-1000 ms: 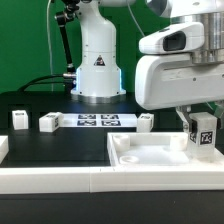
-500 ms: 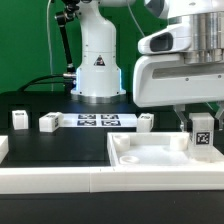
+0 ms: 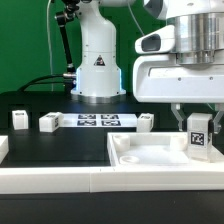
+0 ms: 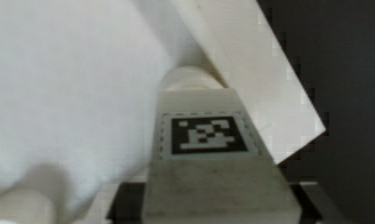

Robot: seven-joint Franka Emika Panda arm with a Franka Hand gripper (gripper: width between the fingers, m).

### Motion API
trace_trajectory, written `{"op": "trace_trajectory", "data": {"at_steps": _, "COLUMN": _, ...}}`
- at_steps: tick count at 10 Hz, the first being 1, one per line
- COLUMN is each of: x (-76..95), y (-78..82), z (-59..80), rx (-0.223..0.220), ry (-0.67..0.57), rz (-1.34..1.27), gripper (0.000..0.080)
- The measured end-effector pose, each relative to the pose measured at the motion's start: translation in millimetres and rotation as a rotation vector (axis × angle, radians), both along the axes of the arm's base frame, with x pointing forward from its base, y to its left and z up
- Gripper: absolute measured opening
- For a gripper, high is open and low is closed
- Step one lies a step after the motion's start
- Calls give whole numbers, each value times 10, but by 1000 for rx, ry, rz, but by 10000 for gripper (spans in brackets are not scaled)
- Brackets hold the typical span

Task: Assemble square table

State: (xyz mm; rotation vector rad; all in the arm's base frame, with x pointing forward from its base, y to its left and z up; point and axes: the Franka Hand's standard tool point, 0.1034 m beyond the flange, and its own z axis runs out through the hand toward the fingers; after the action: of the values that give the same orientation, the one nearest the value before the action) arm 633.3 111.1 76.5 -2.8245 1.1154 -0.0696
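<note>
Square table top [image 3: 150, 160]: lying flat on the black table [image 3: 40, 140] at the exterior view's right, raised rim upward, just beside the long white border rail [image 3: 60, 182] running along the near edge. Hanging over the right part of that top with the gripper [image 3: 200, 126], clenched on a leg post [image 3: 200, 142]. Holding that post upright, its black-and-white tag facing the exterior camera. Not showing clearly whether the post's lower end is touching the tray floor or hanging just above it. Showing, in the wrist view, the same leg post [image 4: 205, 150] with its tag, set against the white surface of the top [image 4: 77, 90] and close to a straight rim edge. Resting on the black table behind the top: a loose leg post [image 3: 146, 121] just beyond the rim, then a second loose post [image 3: 48, 122] and a third loose post [image 3: 18, 120] well off toward the exterior view's left. Lying between the first and second of these, the marker board [image 3: 95, 121], in front of the arm's white base [image 3: 97, 65].
</note>
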Motion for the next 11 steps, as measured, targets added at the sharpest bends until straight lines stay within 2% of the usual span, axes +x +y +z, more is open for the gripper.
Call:
{"op": "trace_trajectory", "data": {"at_steps": 4, "x": -41, "y": 24, "z": -11, "rx": 32, "ry": 64, "rz": -468, "gripper": 291}}
{"op": "trace_trajectory", "data": {"at_steps": 10, "x": -51, "y": 97, "z": -12, "rx": 77, "ry": 101, "rz": -750, "gripper": 291}}
{"op": "trace_trajectory", "data": {"at_steps": 11, "x": -52, "y": 101, "z": -13, "rx": 76, "ry": 100, "rz": -729, "gripper": 404}}
